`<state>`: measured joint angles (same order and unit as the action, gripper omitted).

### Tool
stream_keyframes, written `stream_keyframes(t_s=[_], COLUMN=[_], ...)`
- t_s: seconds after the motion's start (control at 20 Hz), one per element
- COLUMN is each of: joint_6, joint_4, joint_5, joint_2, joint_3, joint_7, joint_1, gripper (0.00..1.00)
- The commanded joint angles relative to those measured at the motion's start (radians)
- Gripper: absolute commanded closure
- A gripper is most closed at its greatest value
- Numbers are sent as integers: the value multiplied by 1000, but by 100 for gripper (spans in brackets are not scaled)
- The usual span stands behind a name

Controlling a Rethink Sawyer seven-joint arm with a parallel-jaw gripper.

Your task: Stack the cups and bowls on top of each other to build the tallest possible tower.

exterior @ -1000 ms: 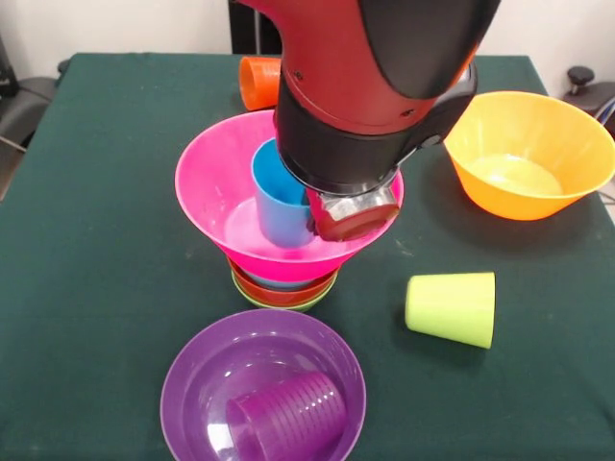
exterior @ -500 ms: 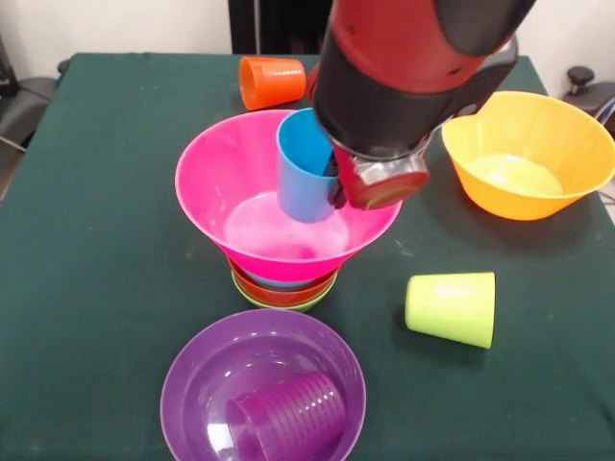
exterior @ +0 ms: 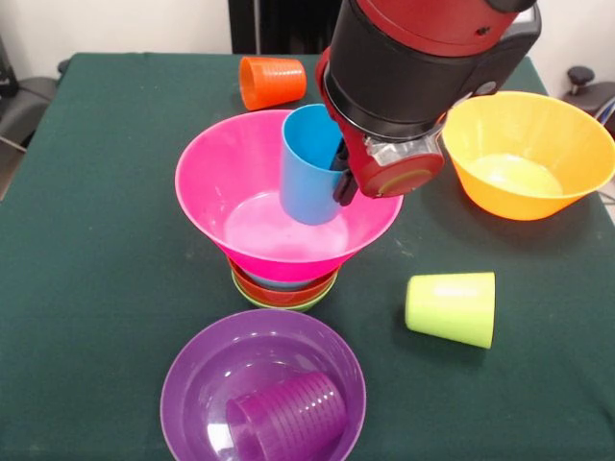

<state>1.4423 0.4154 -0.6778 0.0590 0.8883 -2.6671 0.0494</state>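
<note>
Three cups (exterior: 450, 307) lie toppled around pink bowl (exterior: 211, 182).

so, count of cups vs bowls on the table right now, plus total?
Cups: 4: blue cup, orange cup, lime green cup, purple cup.
Bowls: 6: pink bowl, yellow bowl, purple bowl, and small blue bowl, orange bowl, green bowl nested under the pink one.
Total: 10
</note>
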Motion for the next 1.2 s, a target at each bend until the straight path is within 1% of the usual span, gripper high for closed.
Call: stream_keyframes(t_s=[0.05,0.35,0.65,1.2], joint_6=[-63,-83,-89,-154], joint_4=[105,117,110,157], joint_5=[68,74,74,84], joint_2=[-10,-12,-6,-6], joint_3=[-119,-130,-127,-153], joint_7=[24,37,37,51], joint_1=[16,14,21,16], gripper=[100,100,100,100])
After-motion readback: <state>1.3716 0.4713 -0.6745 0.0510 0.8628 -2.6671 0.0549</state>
